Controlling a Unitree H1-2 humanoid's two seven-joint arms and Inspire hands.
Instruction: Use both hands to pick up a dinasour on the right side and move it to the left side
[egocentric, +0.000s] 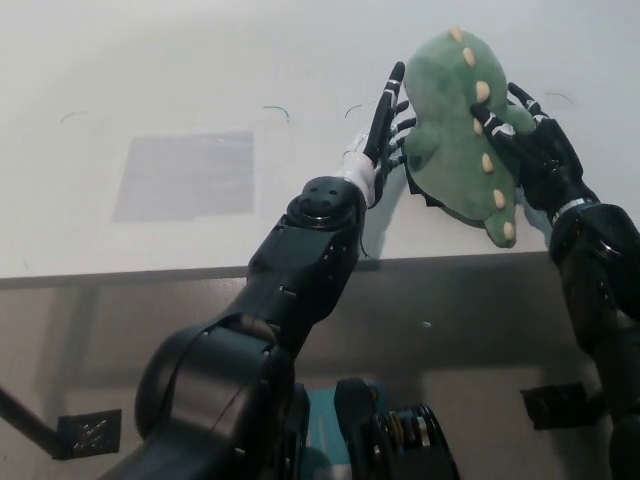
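In the head view, a green plush dinosaur (455, 125) with a row of pale spikes down its back is seen pressed between the two hands above the white bench (150, 90), near the bench's front edge. The left hand (388, 125) is held edge-on with its fingers (390, 90) stretched straight and apart, laid flat against the side of the dinosaur nearest to it; it is shown dark here, with a white cuff at the wrist. The right hand (535, 150) is set against the opposite side of the dinosaur, its fingers (500, 130) spread over the spiked back and touching the plush. The dinosaur is thus gripped from both sides, each hand pressing rather than curling around it, and it is tilted, with its rounded head beyond the fingertips and its tail pointing toward the bench's front edge. Whether its underside is touching the bench cannot be told. A grey rectangular patch (185, 175) is marked on the bench well away from the left hand, on the side opposite the dinosaur.
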